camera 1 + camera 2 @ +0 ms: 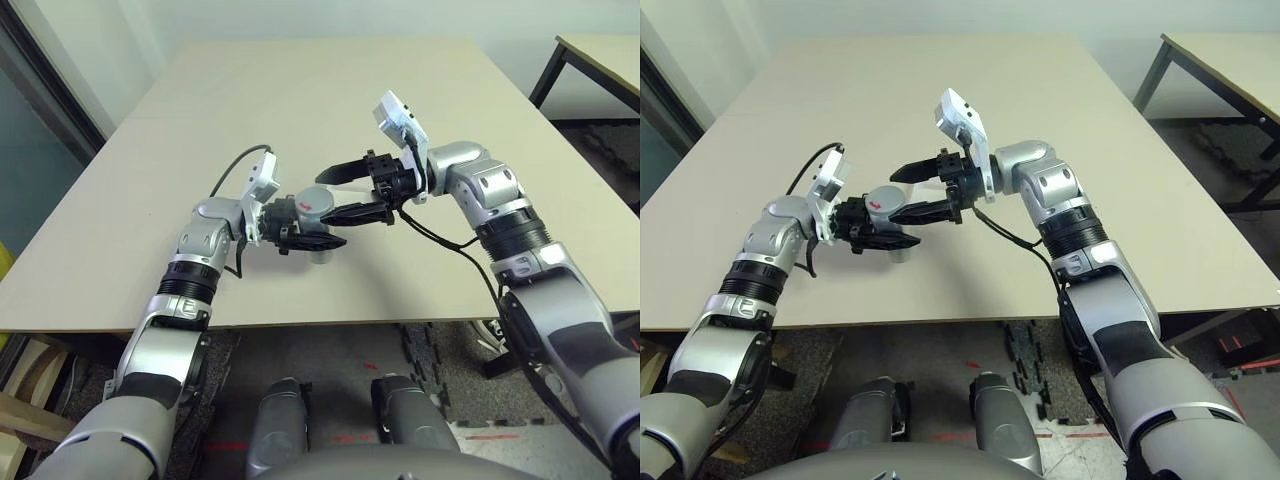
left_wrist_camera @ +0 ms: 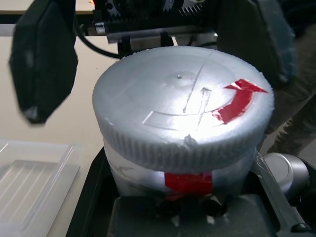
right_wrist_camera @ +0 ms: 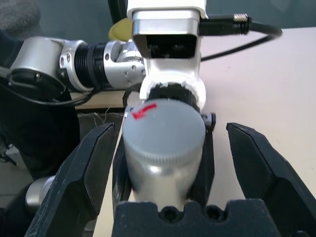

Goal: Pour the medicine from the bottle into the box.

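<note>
My left gripper is shut on the bottle, a silver-grey cylinder with a red band and a round grey cap marked with a red arrow. It holds the bottle above the table, cap end up. My right gripper is open, one black finger on each side of the cap, with a gap on both sides. The box, shallow clear plastic, lies on the table to the right of the bottle, and its whitish edge peeks out between my right gripper's fingers.
The beige table stretches wide behind and to both sides of the arms. Its front edge runs close below the grippers. A second table stands at the far right.
</note>
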Robot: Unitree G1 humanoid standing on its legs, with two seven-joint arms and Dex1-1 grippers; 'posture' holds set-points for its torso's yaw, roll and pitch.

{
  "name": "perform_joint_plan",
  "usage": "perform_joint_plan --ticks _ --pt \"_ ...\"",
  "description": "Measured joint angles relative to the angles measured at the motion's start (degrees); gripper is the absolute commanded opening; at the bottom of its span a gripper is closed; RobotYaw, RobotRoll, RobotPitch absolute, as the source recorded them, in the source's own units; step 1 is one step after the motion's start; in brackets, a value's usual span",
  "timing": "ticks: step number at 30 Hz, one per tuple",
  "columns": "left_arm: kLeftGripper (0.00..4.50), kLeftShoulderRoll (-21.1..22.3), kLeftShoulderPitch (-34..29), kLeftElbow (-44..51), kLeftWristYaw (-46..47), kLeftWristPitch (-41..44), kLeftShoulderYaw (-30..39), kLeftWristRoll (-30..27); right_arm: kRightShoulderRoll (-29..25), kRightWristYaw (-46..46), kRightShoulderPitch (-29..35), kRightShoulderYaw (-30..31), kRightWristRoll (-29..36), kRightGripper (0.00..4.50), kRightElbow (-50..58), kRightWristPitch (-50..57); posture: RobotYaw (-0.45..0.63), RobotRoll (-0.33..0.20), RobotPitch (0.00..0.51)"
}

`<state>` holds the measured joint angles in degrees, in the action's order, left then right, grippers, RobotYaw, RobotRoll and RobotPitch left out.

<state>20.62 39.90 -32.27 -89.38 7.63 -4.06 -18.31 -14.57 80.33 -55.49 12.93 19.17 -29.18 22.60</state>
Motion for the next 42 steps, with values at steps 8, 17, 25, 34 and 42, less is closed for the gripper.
perform_joint_plan --ticks 8,17,25,34,42 --pt "2.54 -0.13 -0.15 0.21 0.45 0.03 0.00 -0.02 2.25 -2.92 -0.32 0.00 -1.03 4.50 -0.76 -0.67 -0.07 0.000 0.028" --pt "2.54 0.33 -0.15 0.10 1.94 0.03 0.47 -0.01 1.04 -3.19 -1.51 -0.09 -1.72 4.50 -3.57 -4.01 -0.08 0.000 0.029" --pt "2.54 0.84 -0.14 -0.35 1.43 -0.91 0.75 -0.01 -8.18 -2.10 0.30 -3.26 -1.00 4.50 -1.07 -2.51 -0.09 0.000 0.037" --pt "2.54 0.86 0.37 -2.89 1.05 -2.58 0.76 0.04 -15.67 -0.35 4.38 -5.64 0.46 4.50 5.67 2.90 -0.11 0.000 0.035" --pt "2.54 0.37 1.43 -4.81 1.05 -3.90 0.72 0.13 -9.69 -3.68 4.49 -4.39 1.71 4.50 11.51 5.24 -0.11 0.000 0.026"
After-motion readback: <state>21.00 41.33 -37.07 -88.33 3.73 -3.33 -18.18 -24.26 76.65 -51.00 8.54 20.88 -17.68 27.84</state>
